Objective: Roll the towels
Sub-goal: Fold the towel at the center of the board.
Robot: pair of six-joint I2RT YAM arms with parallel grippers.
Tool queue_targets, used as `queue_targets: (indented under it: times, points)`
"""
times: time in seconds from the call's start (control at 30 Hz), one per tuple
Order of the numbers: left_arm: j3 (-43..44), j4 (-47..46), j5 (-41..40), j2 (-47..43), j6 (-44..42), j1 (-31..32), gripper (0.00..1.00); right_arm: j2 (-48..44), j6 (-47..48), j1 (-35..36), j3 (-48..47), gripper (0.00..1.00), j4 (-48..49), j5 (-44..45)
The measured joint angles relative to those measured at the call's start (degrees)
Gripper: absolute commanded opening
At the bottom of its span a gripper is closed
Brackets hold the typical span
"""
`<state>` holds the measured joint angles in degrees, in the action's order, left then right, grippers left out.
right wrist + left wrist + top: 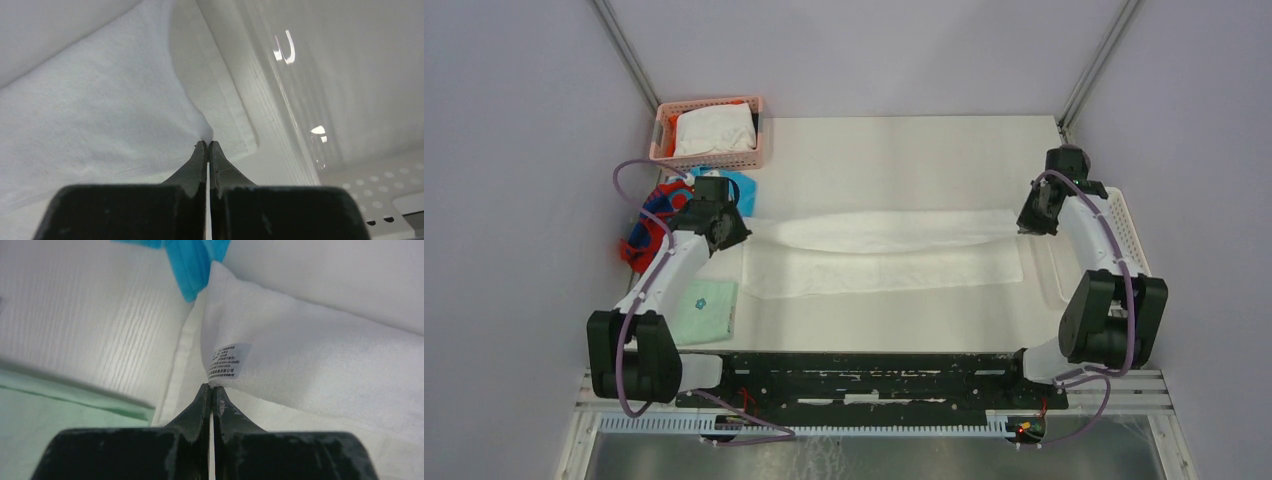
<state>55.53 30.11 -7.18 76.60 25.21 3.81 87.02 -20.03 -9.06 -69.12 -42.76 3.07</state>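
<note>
The white towel [884,262] is laid out lengthwise across the middle of the top view, with its far edge lifted a bit at both ends. Its left corner, right by the little label [229,361], is pinched by the left gripper [211,390], jaws pressed tight together. The right corner is nipped the same way by the right gripper [207,145]. The turquoise towel [742,188] and the red towel [639,245] are bunched at the left of the frame. The mint cloth [704,310] is seen lower left, and a pink basket [714,160] upper left.
</note>
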Motion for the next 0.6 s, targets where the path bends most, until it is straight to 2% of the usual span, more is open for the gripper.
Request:
queue_targets:
  times: [0.3, 0.6]
  points:
    - [-14.6, 0.2, -0.2, -11.8, 7.8, 0.0, 0.03, -12.2, -5.5, 0.0, 16.0, 0.01, 1.2, 3.2]
    - [-21.0, 0.3, -3.7, -12.7, 13.7, -0.2, 0.05, -12.7, -7.8, -0.1, 22.3, 0.0, 2.7, 3.9]
